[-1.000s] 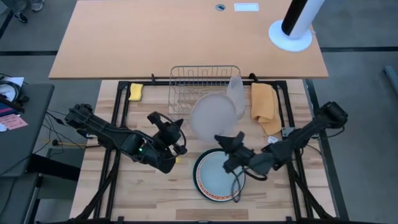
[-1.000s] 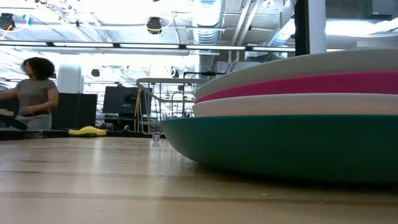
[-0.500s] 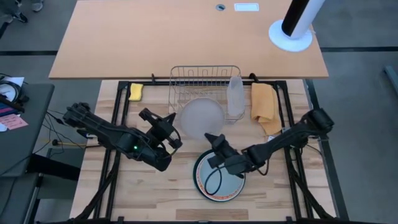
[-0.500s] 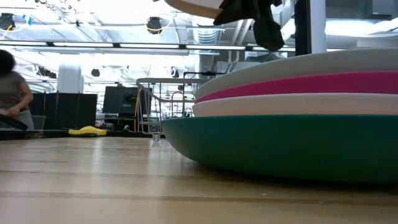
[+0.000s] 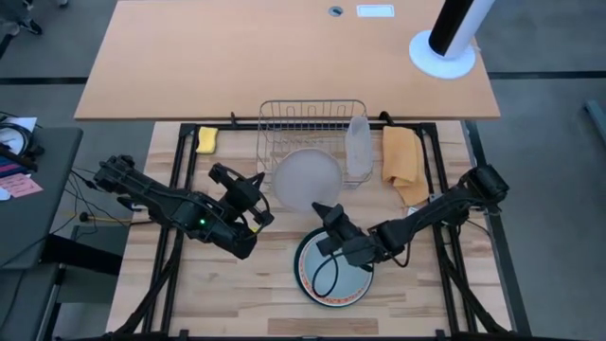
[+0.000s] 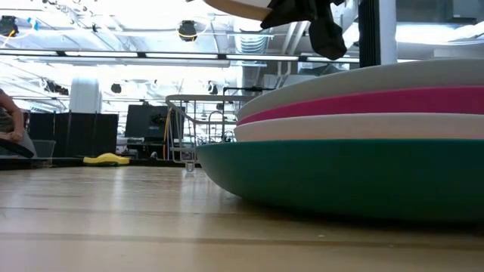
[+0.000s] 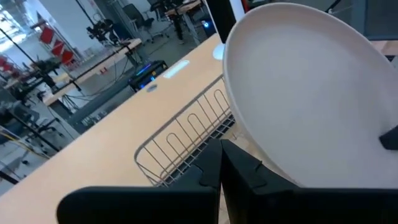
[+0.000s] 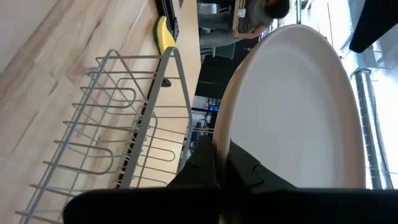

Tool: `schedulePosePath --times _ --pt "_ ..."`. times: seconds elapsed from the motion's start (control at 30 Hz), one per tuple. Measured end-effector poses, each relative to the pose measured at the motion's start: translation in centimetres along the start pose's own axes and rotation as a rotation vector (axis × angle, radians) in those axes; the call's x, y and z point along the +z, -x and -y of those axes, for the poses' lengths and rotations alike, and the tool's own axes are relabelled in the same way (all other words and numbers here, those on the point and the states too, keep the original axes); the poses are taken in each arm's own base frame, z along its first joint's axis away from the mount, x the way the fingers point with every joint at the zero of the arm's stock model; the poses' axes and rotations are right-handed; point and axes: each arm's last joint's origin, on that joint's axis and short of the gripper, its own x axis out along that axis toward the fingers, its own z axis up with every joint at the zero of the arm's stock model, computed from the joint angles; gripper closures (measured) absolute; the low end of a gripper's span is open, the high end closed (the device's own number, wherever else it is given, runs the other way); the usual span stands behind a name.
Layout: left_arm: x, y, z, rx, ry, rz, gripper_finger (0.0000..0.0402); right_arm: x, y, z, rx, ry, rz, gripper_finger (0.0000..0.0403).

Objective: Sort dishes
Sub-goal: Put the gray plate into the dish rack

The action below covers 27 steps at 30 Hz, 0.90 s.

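Observation:
A pale grey plate (image 5: 305, 180) hangs in the air in front of the wire dish rack (image 5: 312, 123). My right gripper (image 5: 327, 214) is shut on its near rim. My left gripper (image 5: 261, 189) is shut and sits just beside the plate's left rim. In the low view the plate (image 6: 231, 6) and my right gripper (image 6: 302, 19) show at the top. Near the table's front edge a stack of plates (image 5: 312, 284) rests on the wood. An orange-rimmed plate lies on top, with magenta (image 6: 378, 102), white and dark green (image 6: 348, 174) plates under it. My left gripper has its shut fingers (image 7: 214, 168) close against the plate's left rim (image 7: 239, 134); whether they touch it, I cannot tell. My right gripper pinches the plate's near rim (image 8: 219, 138) between its two fingers, coming level from the table's near right. The plate is lifted clear of the stack and the rack.
A clear tub (image 5: 357, 150) sits in the rack's right end, and an orange cloth (image 5: 401, 156) lies right of the rack. A yellow sponge (image 5: 206, 139) lies left of it. A larger table (image 5: 284, 57) with a white lamp base (image 5: 442, 52) stands behind. A person (image 6: 9, 128) shows at the low view's left edge.
My right gripper has carried the pale grey plate toward the table's left, to in front of the rack's middle, then held still. My left gripper has also shifted left, keeping beside the plate's rim. The person in the room has walked off to the left.

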Motion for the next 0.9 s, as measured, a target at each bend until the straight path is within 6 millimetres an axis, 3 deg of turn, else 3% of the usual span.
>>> schedulePosePath --times 0.23,0.4,0.6,0.7,0.9 --pt "1.2 0.9 0.1 -0.083 0.187 -0.008 0.0399 0.0 0.0 0.0 0.000 -0.001 0.000 0.0401" --pt "2.8 1.3 -0.4 -0.122 0.200 0.006 0.0348 0.0 -0.1 0.1 0.000 0.000 -0.002 0.0401" --pt "7.0 -0.1 -3.7 -0.200 0.327 -0.030 0.0239 0.2 -0.3 1.6 -0.017 -0.045 -0.004 0.0401" --pt "7.7 -1.5 -4.5 -0.218 0.370 -0.054 0.0197 0.2 -0.5 2.0 -0.019 -0.056 -0.006 0.0401" --pt "7.6 -4.1 -4.4 -0.237 0.391 -0.125 0.0176 -0.2 -1.5 2.2 -0.018 -0.061 -0.029 0.0401"
